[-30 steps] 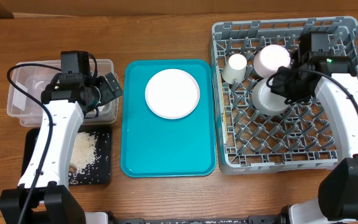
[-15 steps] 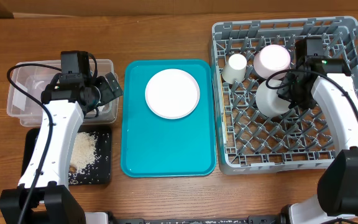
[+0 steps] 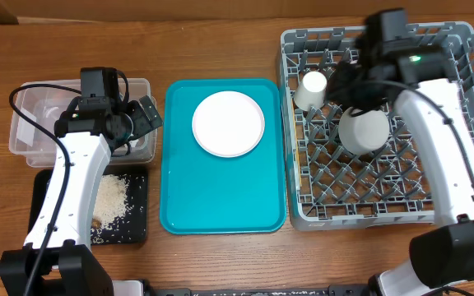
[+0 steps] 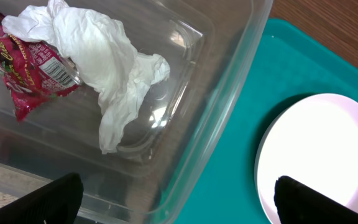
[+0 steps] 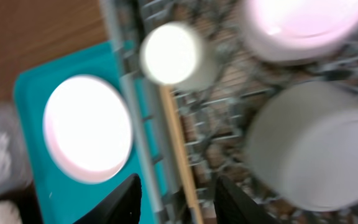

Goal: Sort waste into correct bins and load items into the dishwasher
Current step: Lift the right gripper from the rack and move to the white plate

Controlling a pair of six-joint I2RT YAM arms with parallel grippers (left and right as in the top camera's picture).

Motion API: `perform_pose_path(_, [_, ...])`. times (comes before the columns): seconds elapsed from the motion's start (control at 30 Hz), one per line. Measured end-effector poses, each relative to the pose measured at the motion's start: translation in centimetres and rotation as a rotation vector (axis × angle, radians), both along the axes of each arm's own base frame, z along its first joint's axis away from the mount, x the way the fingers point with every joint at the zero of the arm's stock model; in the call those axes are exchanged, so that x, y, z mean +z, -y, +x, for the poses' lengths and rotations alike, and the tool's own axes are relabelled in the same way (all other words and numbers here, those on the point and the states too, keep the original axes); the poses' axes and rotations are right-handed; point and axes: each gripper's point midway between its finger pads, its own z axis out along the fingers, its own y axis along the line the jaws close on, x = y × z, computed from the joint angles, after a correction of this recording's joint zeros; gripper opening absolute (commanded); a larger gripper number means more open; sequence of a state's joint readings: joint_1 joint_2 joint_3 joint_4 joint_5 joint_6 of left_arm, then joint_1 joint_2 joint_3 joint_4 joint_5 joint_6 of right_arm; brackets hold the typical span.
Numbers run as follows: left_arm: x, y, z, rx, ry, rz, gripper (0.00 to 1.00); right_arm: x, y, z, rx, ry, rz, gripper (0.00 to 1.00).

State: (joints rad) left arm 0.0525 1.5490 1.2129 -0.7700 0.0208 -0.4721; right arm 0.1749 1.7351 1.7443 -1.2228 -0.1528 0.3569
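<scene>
The grey rack [image 3: 467, 123] holds a small white cup [image 3: 311, 89] and a white bowl [image 3: 363, 130]. My right arm hides the pinkish bowl overhead, but the right wrist view shows it [image 5: 303, 28] beside the cup [image 5: 173, 55] and the white bowl [image 5: 319, 146]. My right gripper [image 3: 346, 82] is open and empty [image 5: 179, 205] above the rack's left part. The white plate [image 3: 228, 123] lies on the teal tray [image 3: 220, 197]. My left gripper [image 3: 142, 115] is open [image 4: 176, 202] over the clear tub's [image 4: 229, 99] right edge. The tub holds the napkin [image 4: 104, 56] and red wrapper [image 4: 27, 74].
The black tray [image 3: 44, 205] with rice scraps [image 3: 109, 201] sits in front of the clear tub [image 3: 31, 103] at the left. The teal tray lies between the tub and the rack. The plate also shows in both wrist views [image 4: 328, 155] [image 5: 87, 127]. Bare wood runs along the back.
My right arm has swung up and to the left, away from the white bowl, which stays in the rack. The left arm has not moved.
</scene>
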Motion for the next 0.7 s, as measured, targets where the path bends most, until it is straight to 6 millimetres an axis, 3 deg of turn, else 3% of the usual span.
perform_pose_path(0.07, [0.0,0.0,0.0,0.0,0.0,0.0,1.0,-0.4,-3.0,-0.9,0.081,-0.007,0.007,0.42])
perform_pose_path(0.43, [0.0,0.0,0.0,0.0,0.0,0.0,1.0,-2.9,-13.2,-3.2,0.336,0.069,0.05,0.44])
perform_pose_path(0.7, [0.0,0.0,0.0,0.0,0.0,0.0,1.0,-7.0,-21.8,-4.2,0.511,0.23,0.108,0.45])
